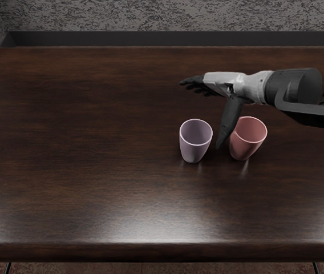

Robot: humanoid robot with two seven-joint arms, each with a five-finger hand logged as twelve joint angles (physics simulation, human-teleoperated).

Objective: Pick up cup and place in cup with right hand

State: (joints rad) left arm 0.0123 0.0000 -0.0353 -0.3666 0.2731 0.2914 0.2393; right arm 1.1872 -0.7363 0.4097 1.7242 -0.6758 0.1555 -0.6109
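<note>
Your right hand, pale grey with black fingers, reaches in from the right, above the far side of two cups. Its fingers are extended leftward, loosely together and uncurled, well open from the long dark thumb, which points down toward the gap between the cups. You hold nothing; whether the thumb touches the pink cup, you cannot tell.

A smooth, tapered lilac cup stands left, a matching pink cup right, both upright on the dark brown wooden table. Their upward mouths suit nesting. The lowered thumb seems meant to straddle a cup; which one, you must confirm before closing.
</note>
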